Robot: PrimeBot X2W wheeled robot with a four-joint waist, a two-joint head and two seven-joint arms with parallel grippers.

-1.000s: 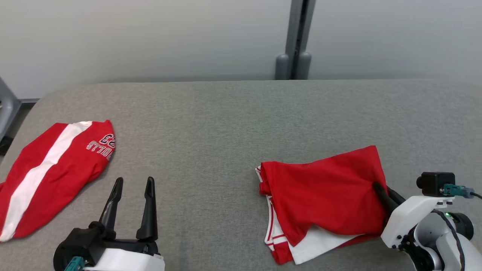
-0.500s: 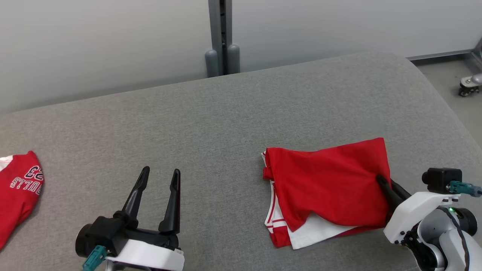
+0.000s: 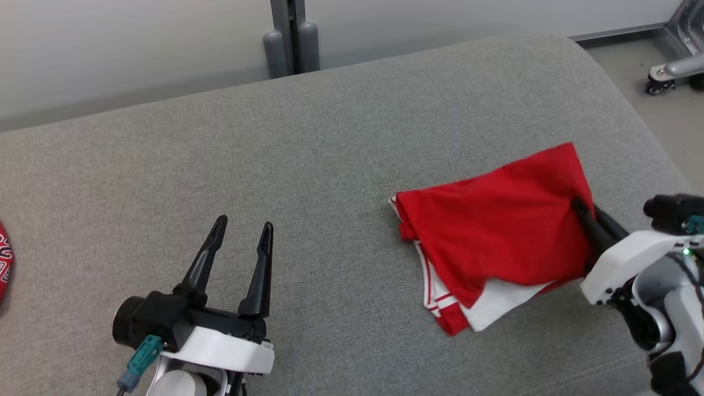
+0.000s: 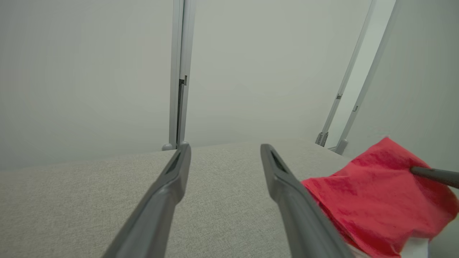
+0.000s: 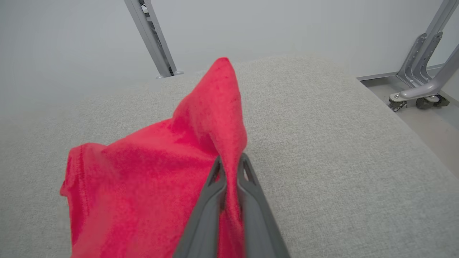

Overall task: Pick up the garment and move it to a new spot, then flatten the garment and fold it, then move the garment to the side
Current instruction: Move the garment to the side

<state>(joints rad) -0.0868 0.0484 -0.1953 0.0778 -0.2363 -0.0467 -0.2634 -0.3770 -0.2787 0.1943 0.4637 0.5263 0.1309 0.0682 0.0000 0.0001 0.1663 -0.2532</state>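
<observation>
A folded red garment (image 3: pixel 495 228) with white trim lies on the grey table (image 3: pixel 330 137), right of centre. My right gripper (image 3: pixel 584 212) is shut on the garment's right edge. In the right wrist view the red garment (image 5: pixel 150 168) rises in a fold pinched between my right gripper (image 5: pixel 230 165). My left gripper (image 3: pixel 242 231) stands open over bare table at the lower left, well apart from the garment. The left wrist view has the garment (image 4: pixel 373 193) at the right, beyond my open left gripper (image 4: pixel 225 152).
A second red garment (image 3: pixel 4 267) with white lettering peeks in at the left edge. The table's rounded right end (image 3: pixel 632 110) drops to the floor, where a wheeled metal stand (image 3: pixel 668 69) is. A grey wall post (image 3: pixel 289 33) stands behind the table.
The head camera has turned to the right, so the second garment has slid almost out at the left. The held garment now lies turned, its right corner higher, further right on the table.
</observation>
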